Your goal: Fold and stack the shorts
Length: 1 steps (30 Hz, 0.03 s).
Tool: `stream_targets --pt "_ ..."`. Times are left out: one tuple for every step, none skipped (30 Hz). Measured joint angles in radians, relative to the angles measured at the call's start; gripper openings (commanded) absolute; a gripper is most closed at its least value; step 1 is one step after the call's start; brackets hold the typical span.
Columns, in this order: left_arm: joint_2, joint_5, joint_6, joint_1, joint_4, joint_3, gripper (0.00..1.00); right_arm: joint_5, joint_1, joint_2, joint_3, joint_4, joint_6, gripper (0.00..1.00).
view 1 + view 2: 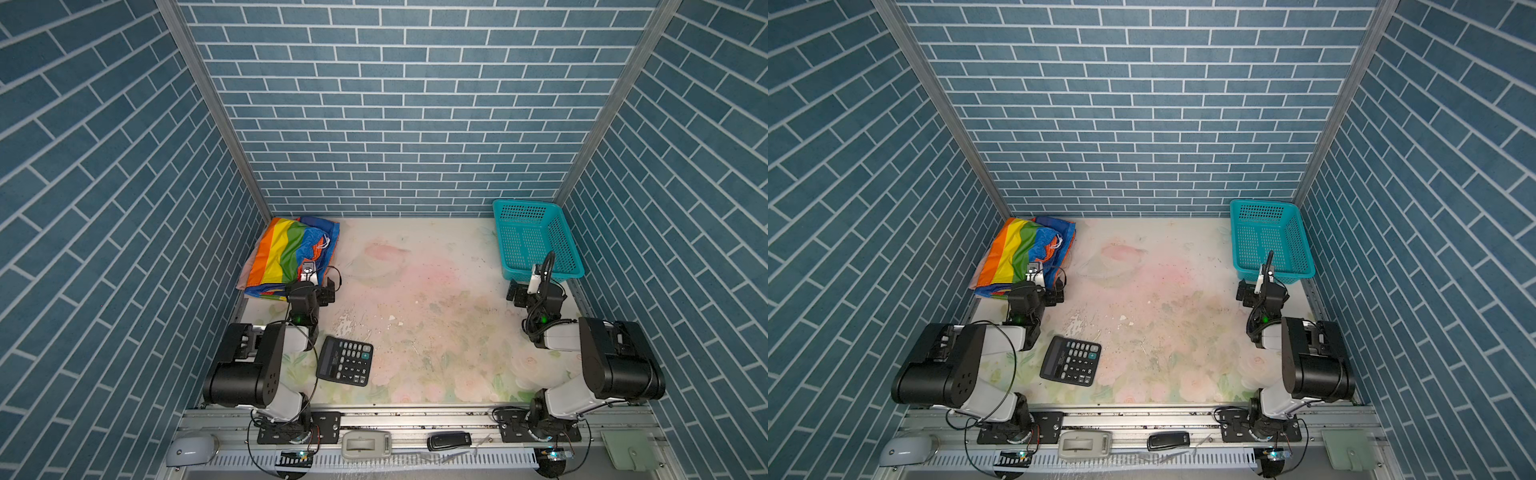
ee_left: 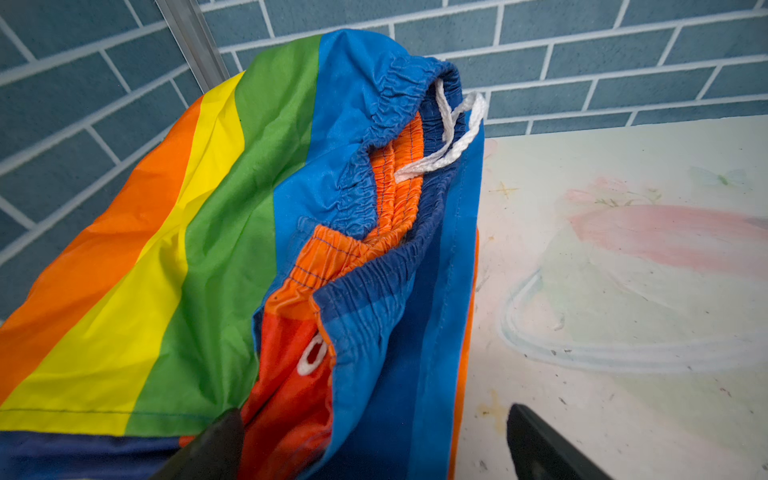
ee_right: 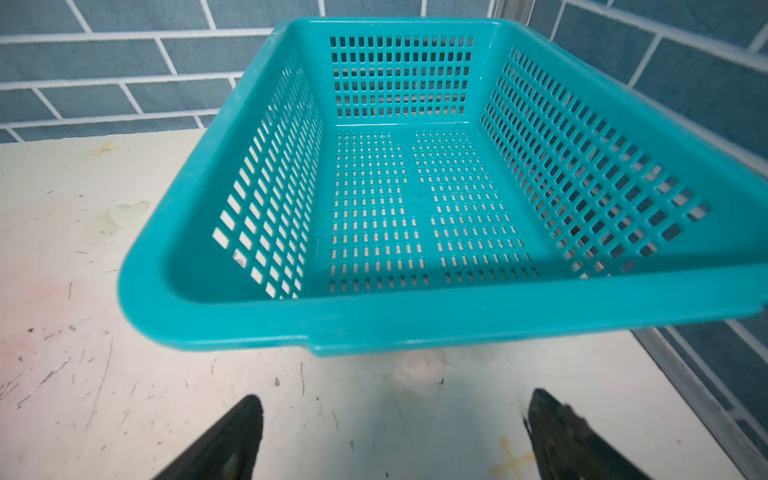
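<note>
Your left fingers [image 2: 216,444], spread and empty, are nearest: rainbow shorts [image 1: 291,253] sit at their 11 o'clock, running 7-to-1. Right fingers [image 3: 232,436] spread too, empty.

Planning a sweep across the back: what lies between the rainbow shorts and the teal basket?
Nothing: both top views show only bare, stained tabletop between the rainbow shorts and the teal basket. The calculator lies nearer the front, off that line.
</note>
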Motion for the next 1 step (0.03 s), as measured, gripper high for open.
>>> stream_targets --pt "0.000 0.000 0.000 0.000 0.000 0.000 1.00 -0.005 0.000 0.000 0.000 -0.002 0.000 0.99"
